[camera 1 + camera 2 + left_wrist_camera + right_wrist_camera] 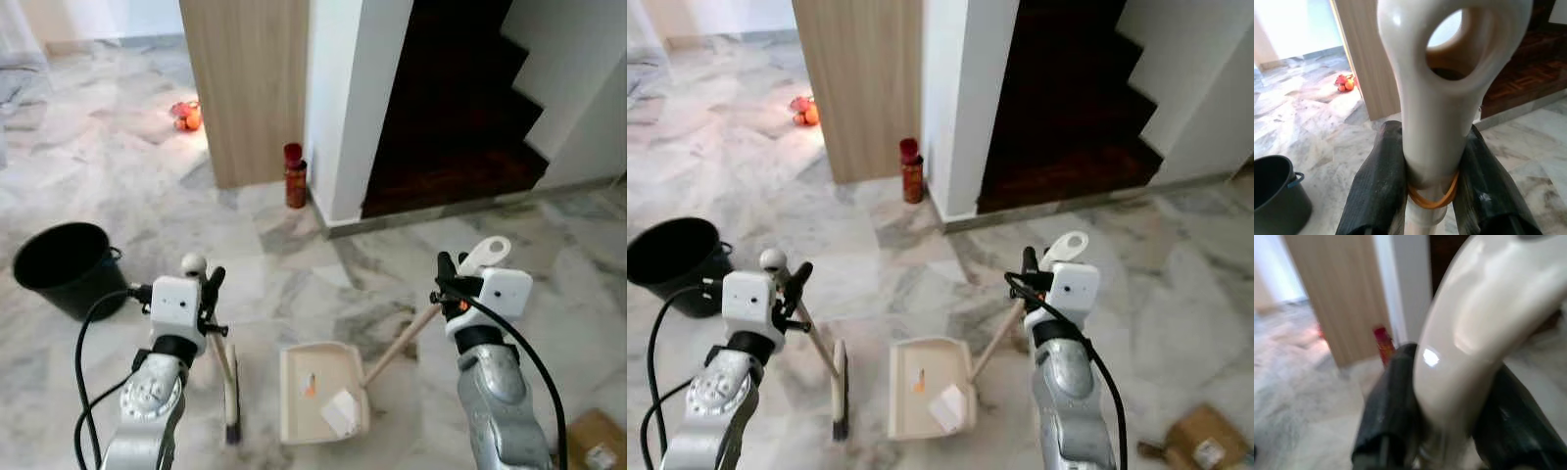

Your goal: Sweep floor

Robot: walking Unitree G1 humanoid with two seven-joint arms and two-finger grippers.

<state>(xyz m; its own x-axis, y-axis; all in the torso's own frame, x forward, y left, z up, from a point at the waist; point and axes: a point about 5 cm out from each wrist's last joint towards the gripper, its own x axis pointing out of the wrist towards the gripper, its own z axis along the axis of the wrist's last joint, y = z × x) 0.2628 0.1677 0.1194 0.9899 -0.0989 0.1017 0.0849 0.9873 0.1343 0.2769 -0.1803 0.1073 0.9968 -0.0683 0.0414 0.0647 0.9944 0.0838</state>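
My left gripper (203, 285) is shut on the cream handle of a short broom (232, 397), whose dark bristles rest on the marble floor in front of me. In the left wrist view both black fingers (1378, 186) clamp the handle's looped end (1435, 98). My right gripper (451, 281) is shut on the long handle (402, 338) of a cream dustpan (299, 406) that lies flat on the floor just right of the broom. A white scrap of paper (340, 411) and a small orange bit (310, 386) lie inside the pan.
A black bucket (64, 266) stands on the floor at my left. Ahead are a wooden panel (250, 88), a red bottle (295, 175) at a white pillar's foot, orange things (186, 116) beyond, and dark stairs (451, 108). A cardboard box (596, 441) lies at the lower right.
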